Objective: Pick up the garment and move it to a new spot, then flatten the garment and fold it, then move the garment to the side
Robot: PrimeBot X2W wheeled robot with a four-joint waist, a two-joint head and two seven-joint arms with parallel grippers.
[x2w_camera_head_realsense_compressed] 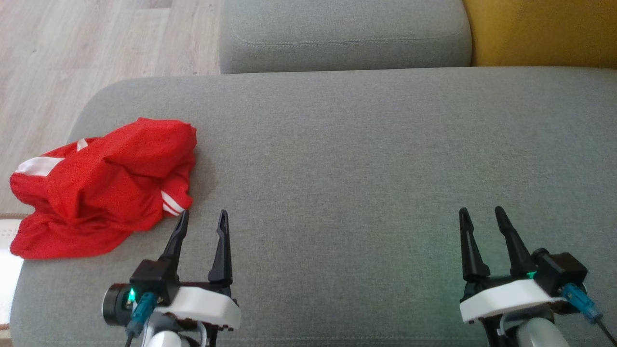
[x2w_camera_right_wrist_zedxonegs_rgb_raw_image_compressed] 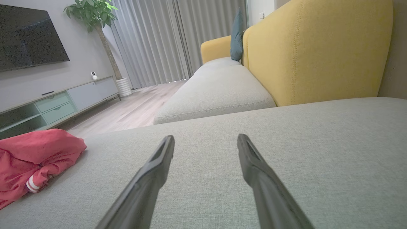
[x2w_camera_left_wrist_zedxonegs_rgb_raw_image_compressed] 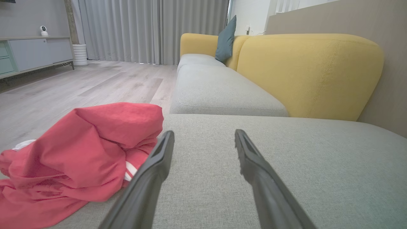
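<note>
From the head camera, a crumpled red garment (x2w_camera_head_realsense_compressed: 101,190) with white stripes is seen at the left end of a grey sofa cushion (x2w_camera_head_realsense_compressed: 366,159). The left gripper (x2w_camera_head_realsense_compressed: 202,217) is held just beside it, fingers spread and empty; the right gripper (x2w_camera_head_realsense_compressed: 479,213) is placed well apart, likewise spread and empty. From the left wrist, the garment (x2w_camera_left_wrist_zedxonegs_rgb_raw_image_compressed: 79,159) is seen left of the parted fingers (x2w_camera_left_wrist_zedxonegs_rgb_raw_image_compressed: 159,159), against the wooden floor (x2w_camera_left_wrist_zedxonegs_rgb_raw_image_compressed: 311,73). From the right wrist, the garment (x2w_camera_right_wrist_zedxonegs_rgb_raw_image_compressed: 31,159) is shown far left, apart from the parted fingers (x2w_camera_right_wrist_zedxonegs_rgb_raw_image_compressed: 251,165).
</note>
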